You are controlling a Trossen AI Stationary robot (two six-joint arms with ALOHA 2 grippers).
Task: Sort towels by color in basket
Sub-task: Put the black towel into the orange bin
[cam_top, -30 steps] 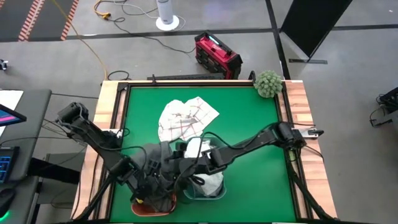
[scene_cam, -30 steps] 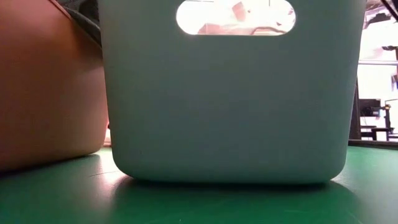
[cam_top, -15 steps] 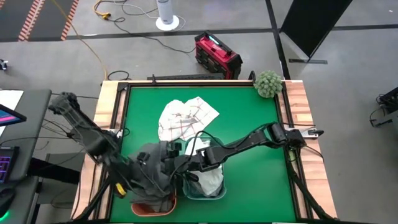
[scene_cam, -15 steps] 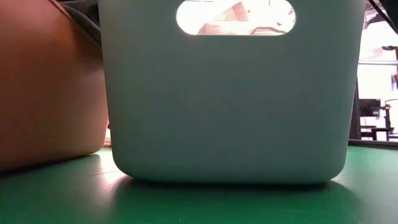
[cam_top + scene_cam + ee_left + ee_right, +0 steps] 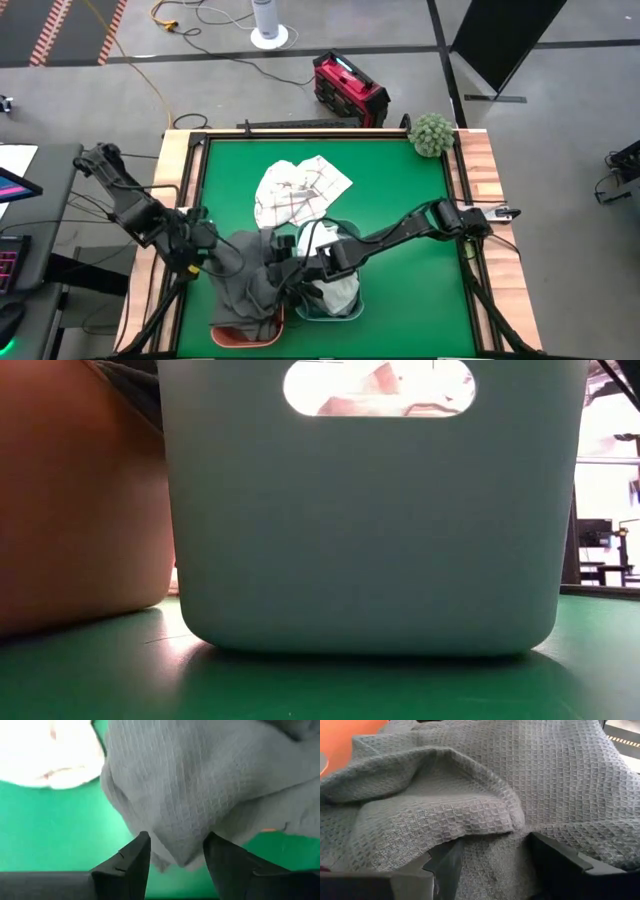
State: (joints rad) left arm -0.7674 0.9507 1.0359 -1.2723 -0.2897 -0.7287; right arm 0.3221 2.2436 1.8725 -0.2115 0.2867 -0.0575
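My two arms are dark, nearly black, built of slim jointed links with bulkier housings at the joints. The left arm point(image 5: 135, 205) carries thin black cables looped along its links, and I see a small yellow mark near its wrist. The right arm point(image 5: 420, 225) has a black cable arching off its forearm and a pale label at its base joint. Through the left wrist camera, the left gripper point(image 5: 175, 857) shows two black angular fingers point(image 5: 127, 865) with bevelled edges. The right gripper point(image 5: 490, 857) has the same dark wedge-shaped fingers point(image 5: 560, 862), matte, with lighter worn-looking faces.
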